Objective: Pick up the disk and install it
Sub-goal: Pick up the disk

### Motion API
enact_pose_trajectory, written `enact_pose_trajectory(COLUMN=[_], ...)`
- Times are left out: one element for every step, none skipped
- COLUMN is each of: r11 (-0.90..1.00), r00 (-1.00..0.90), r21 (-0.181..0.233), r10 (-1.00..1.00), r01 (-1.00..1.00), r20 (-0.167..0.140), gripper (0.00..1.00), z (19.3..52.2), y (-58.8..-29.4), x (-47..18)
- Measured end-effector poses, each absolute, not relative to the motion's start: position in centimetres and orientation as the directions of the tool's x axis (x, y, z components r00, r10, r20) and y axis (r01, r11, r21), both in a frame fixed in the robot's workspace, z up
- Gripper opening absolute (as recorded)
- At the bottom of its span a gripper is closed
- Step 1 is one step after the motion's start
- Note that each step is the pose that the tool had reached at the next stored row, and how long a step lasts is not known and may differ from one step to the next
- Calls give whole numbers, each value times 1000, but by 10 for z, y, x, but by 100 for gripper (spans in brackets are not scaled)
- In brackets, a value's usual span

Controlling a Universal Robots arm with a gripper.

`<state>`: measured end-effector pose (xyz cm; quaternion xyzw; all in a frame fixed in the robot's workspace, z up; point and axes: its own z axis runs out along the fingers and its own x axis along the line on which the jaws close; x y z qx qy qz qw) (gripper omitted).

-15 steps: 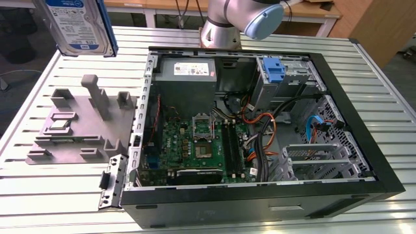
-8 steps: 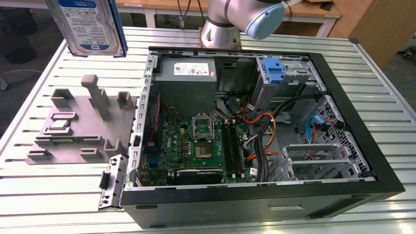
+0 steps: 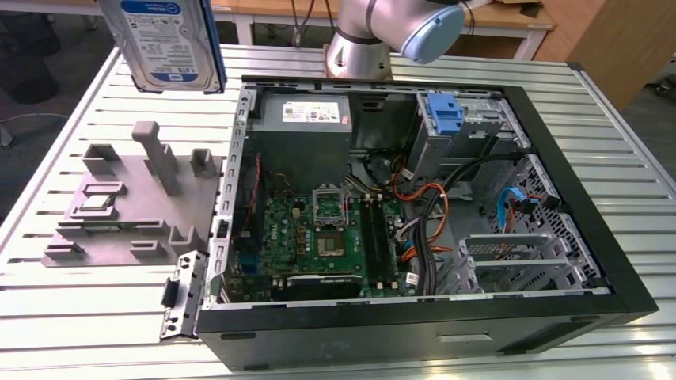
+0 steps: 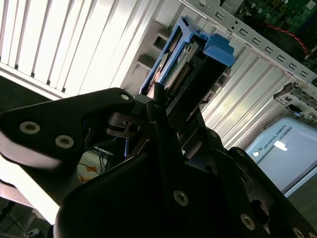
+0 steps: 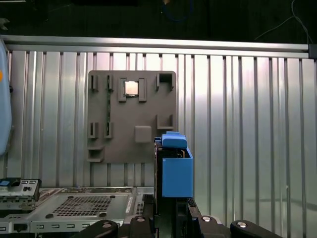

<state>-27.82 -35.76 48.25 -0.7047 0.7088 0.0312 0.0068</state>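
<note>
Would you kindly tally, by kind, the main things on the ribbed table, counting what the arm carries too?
disk: 1
open computer case: 1
grey tray: 1
square chip on the tray: 1
blue bracket in the case: 1
Total: 5

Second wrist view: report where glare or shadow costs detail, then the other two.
In the second wrist view the table slats glare white while the gripper holding the disk is near-black; in the first wrist view light is even; in the exterior view the case interior is shaded.
</note>
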Motion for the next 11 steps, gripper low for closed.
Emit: enact_pose_trajectory(r11=[5, 5, 5, 5, 5, 5, 5, 5, 5, 5, 5], r00=[-7, -7, -7, -7, -7, -7, -7, -7, -7, -7, -7], r21=[35, 35, 35, 35, 35, 35, 35, 35, 35, 35, 35], r10=[-999, -999, -999, -999, -999, -999, -999, -999, -999, -999, -999], r01=[-999, -999, -999, -999, -999, -999, -999, -999, -999, -999, -999], r20=[-54, -54, -54, -54, -54, -54, -54, -54, -54, -54, -54], gripper=[35, 35, 35, 35, 35, 35, 35, 35, 35, 35, 35], z=[482, 482, 482, 482, 482, 482, 482, 482, 482, 482, 482], y=[-358, -358, -358, -358, -358, -358, -358, -358, -358, -358, -358], x=[-275, -272, -270, -267, -265, -262, -260, -257, -255, -253, -251])
